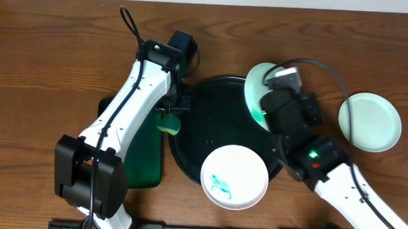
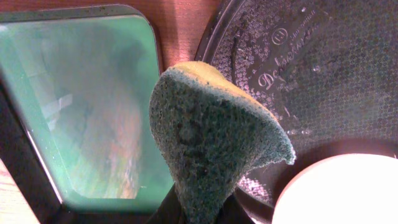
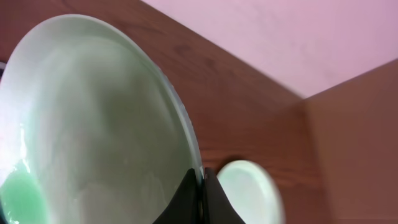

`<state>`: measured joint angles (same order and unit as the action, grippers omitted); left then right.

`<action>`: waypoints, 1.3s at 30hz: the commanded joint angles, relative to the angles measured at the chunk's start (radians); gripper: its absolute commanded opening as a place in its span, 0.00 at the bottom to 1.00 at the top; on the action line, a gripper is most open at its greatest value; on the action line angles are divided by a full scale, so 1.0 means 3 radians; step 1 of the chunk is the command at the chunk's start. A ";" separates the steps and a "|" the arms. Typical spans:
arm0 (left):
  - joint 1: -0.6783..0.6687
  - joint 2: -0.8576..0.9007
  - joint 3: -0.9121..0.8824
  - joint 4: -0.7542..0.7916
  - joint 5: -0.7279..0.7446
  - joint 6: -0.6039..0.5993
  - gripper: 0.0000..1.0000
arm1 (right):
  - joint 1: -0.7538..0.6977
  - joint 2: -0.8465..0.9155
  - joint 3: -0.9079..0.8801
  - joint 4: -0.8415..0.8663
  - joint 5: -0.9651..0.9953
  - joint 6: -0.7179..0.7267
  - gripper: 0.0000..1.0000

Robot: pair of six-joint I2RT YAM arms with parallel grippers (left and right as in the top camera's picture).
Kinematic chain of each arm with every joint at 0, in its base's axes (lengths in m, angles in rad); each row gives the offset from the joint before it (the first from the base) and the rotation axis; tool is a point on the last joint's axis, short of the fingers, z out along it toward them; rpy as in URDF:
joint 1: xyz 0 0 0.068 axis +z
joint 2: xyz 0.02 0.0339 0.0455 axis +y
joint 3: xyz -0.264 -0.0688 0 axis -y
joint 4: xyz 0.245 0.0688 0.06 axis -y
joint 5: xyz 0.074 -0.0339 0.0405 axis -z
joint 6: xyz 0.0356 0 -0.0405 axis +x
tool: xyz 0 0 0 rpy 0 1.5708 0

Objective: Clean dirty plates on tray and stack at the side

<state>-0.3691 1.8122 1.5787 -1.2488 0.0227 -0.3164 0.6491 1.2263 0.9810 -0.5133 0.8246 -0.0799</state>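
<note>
Here, begin at the left gripper (image 2: 200, 213): its jaws are pressed together on the lower end of a sponge (image 2: 211, 130), green scouring face toward the wrist camera, yellow layer behind. The right gripper (image 3: 200, 190) pinches the rim of a mint plate (image 3: 93, 124) and holds it on edge above the right rim of the black tray (image 1: 196, 138).

Compare the views. Only the overhead view shows the teal smears on the white plate (image 1: 234, 176), which lies at the tray's front edge, partly over the rim. In the left wrist view that plate is a washed-out arc at lower right. That view alone shows the tray's embossed texture and the glossy floor of the dark-green rectangular tray (image 2: 81, 112). In the right wrist view a second mint plate (image 3: 249, 190) appears behind the fingers. The overhead view places it flat on the table (image 1: 55, 53), well apart from the tray on the right.

The sponge hides the left fingertips. Overhead, the right wrist covers much of the held plate. You cannot tell whether that plate carries smears, as its lower part is blurred.

The left arm reaches over the rectangular tray, with its wrist at the black tray's left rim. The right arm enters from the front right corner.
</note>
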 commanded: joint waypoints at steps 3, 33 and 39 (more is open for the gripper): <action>0.0014 0.0045 -0.0027 0.0001 -0.0028 0.0028 0.07 | 0.0346 0.0285 0.0070 0.0058 0.0952 -0.0712 0.01; 0.0014 0.0045 -0.0027 -0.0024 -0.0028 0.0029 0.07 | 0.0765 0.0757 0.0070 0.0519 0.1776 -0.1443 0.01; 0.0014 0.0045 -0.0027 -0.0027 -0.0028 0.0028 0.07 | 0.0765 0.0757 0.0070 0.0530 0.1802 -0.1433 0.01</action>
<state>-0.3691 1.8122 1.5787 -1.2503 0.0227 -0.3164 0.8745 1.4536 0.9810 -0.3580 1.3209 -0.5072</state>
